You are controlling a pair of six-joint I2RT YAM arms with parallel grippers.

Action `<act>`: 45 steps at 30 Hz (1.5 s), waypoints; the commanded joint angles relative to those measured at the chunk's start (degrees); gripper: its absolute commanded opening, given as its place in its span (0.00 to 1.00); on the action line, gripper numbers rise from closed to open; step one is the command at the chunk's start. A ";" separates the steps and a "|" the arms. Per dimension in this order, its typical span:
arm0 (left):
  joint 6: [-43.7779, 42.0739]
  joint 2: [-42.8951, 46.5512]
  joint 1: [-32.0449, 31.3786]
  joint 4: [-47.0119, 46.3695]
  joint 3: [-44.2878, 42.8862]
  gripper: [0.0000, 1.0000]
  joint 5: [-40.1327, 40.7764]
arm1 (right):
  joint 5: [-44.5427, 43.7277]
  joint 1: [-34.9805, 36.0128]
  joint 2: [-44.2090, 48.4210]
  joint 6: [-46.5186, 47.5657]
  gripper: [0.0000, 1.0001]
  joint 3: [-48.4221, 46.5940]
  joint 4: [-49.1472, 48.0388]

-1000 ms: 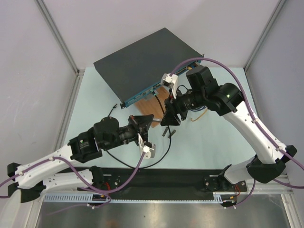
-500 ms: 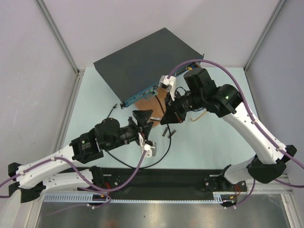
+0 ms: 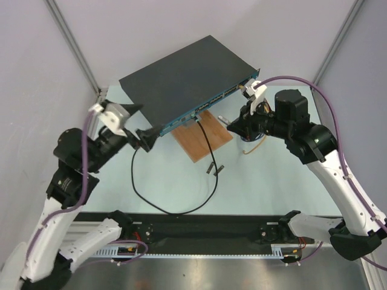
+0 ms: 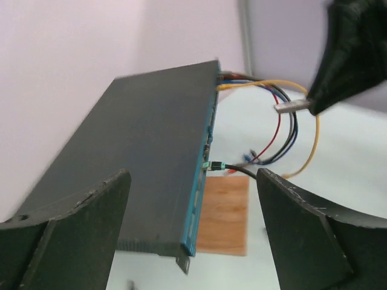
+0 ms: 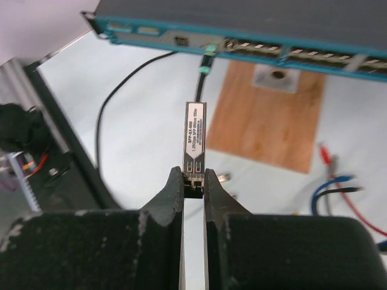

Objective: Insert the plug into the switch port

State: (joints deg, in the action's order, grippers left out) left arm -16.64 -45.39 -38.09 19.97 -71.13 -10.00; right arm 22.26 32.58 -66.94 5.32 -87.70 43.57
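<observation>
The switch [image 3: 181, 72] is a flat black box with a teal front face [image 5: 254, 45], and it also shows in the left wrist view [image 4: 139, 151]. My right gripper [image 3: 231, 125] [image 5: 193, 181] is shut on the rear end of the plug [image 5: 195, 136], a slim silver labelled module. It holds the plug in the air, pointing at the port row and a short way off it. The plug [image 4: 290, 107] also shows in the left wrist view. My left gripper [image 3: 152, 117] [image 4: 193, 175] stands open and empty by the switch's left front corner.
A black cable [image 3: 145, 193] loops over the table, and its green-tipped connector [image 5: 208, 51] sits in a front port. A wooden board [image 3: 202, 136] lies before the switch. Coloured wires [image 3: 254, 142] trail at the right. Small metal parts [image 3: 211, 169] lie near the board.
The two grippers met over the board. The right one shut on the plug and the left one opened. The left arm then swung far left, and the right drew back to the right with the plug.
</observation>
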 commanded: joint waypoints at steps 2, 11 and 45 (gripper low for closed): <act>38.57 1.88 19.59 -3.51 3.88 0.91 -17.37 | -7.67 -0.50 1.72 3.72 0.00 2.88 -8.94; 69.81 2.59 43.88 -16.09 19.27 0.99 -27.70 | -8.11 -2.87 -0.03 7.51 0.00 6.48 -12.53; 84.58 -14.82 40.46 -42.73 30.53 0.71 -23.84 | -6.96 3.01 -9.53 4.26 0.00 8.95 -25.38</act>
State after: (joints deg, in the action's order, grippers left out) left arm 66.37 -59.86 2.96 -19.27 -40.91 -35.16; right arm 16.86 34.44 -76.09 9.06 -77.30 21.26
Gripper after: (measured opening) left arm 0.750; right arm 0.098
